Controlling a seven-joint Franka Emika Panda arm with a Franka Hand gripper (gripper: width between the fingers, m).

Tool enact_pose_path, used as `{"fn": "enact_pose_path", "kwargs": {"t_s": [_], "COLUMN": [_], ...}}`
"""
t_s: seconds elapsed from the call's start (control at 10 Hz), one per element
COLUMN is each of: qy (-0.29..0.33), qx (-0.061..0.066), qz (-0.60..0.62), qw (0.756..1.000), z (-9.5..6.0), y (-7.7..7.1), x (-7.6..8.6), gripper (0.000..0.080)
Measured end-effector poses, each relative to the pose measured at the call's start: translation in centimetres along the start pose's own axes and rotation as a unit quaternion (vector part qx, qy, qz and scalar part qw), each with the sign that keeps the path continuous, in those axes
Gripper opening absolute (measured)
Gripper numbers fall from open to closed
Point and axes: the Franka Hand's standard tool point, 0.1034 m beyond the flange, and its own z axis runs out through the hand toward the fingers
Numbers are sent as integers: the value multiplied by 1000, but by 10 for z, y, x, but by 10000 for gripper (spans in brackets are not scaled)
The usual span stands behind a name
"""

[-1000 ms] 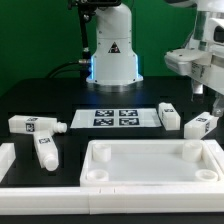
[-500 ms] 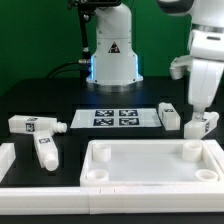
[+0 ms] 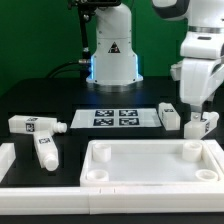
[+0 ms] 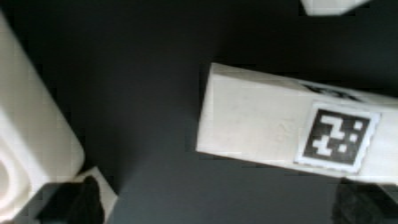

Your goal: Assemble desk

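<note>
The desk's white rimmed tabletop panel lies flat at the front, with round sockets in its corners. Two tagged white legs lie at the exterior view's left, and two more at its right. My gripper hangs open just above the rightmost leg, not touching it. In the wrist view a leg with its square tag lies below the gripper. Both dark fingertips stand wide apart with nothing between them. The tabletop's rim runs along one side.
The marker board lies behind the tabletop, in front of the robot's base. A long white border rail runs along the front and turns up at the exterior view's left. The end of another leg shows in the wrist view.
The arm has swung in from the exterior view's right edge and come down over the rightmost leg. The jaws stayed open. No part has moved.
</note>
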Motion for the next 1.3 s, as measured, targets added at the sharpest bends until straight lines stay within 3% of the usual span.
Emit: {"fn": "enact_pose_path", "kwargs": {"t_s": [0.3,0.4,0.8,0.9,1.1,1.3], "qy": [13,29,24,22,-4,-1], "qx": [29,26,39,55,99,105], "qz": [208,233,352,416,586,631], "qw": [978,972,935,907,804,769], "z": [-2,0,0,0,7,9], "y": [8,2,-1,3,5,6], "x": [3,5,6,3,-4,-4], "gripper": [649,649,649,649,649,649]}}
